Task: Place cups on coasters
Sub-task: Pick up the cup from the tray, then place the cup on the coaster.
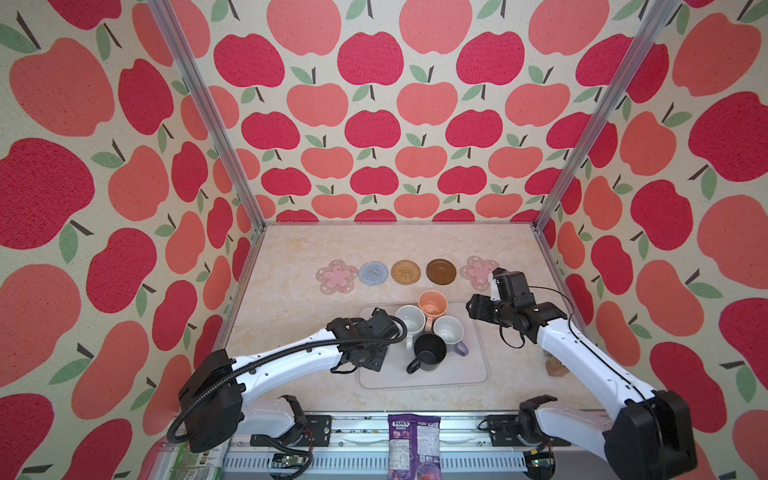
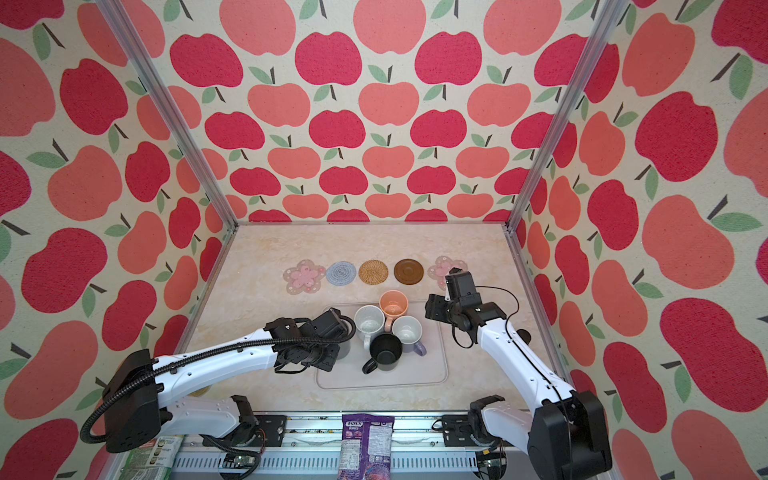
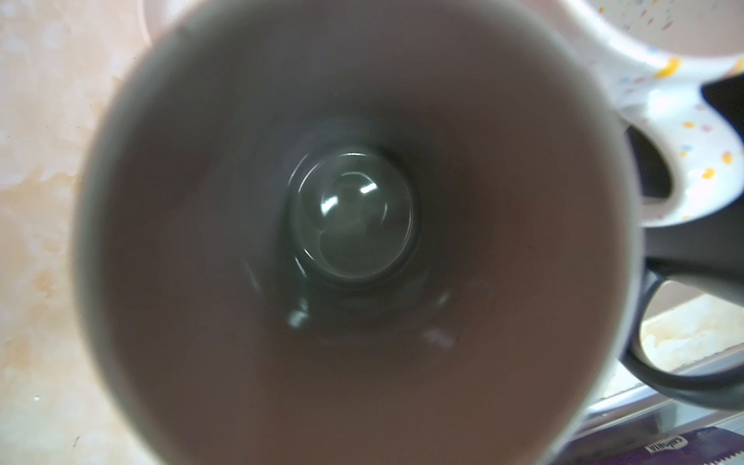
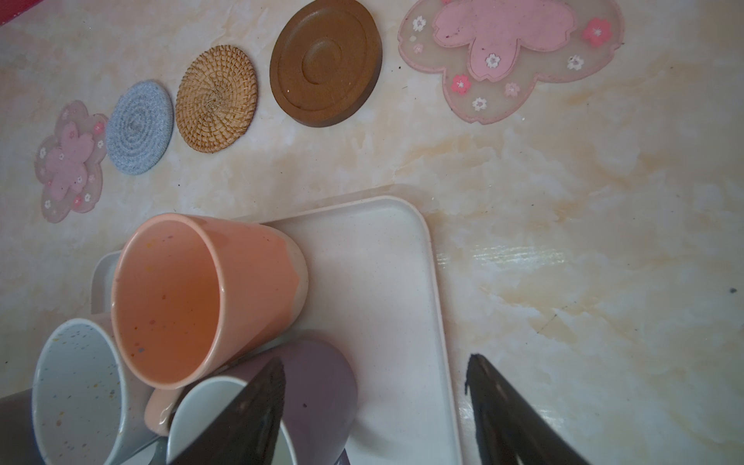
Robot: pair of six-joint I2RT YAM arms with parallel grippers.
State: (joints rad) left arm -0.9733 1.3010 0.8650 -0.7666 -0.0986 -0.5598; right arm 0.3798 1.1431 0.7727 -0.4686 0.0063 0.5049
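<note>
Five coasters lie in a row: pink flower (image 1: 336, 276), grey-blue (image 1: 373, 273), rattan (image 1: 406, 272), dark brown (image 1: 441, 271), pink flower (image 1: 478, 269). On the pale tray (image 1: 457, 370) stand the peach cup (image 1: 432, 303), white cup (image 1: 410, 320), lavender cup (image 1: 449, 330) and black cup (image 1: 429, 353). My left gripper (image 1: 376, 357) points down over the tray's left part, shut on the grey cup (image 3: 354, 225). That cup's mouth fills the left wrist view, and the fingers do not show. My right gripper (image 4: 374, 362) hangs open over the tray's right edge beside the lavender cup (image 4: 314, 382), holding nothing.
A purple snack packet (image 1: 413, 444) lies on the front rail and a green packet (image 1: 195, 461) at the front left. A small brown object (image 1: 555, 368) sits by the right wall. Metal posts and apple-print walls close in the table.
</note>
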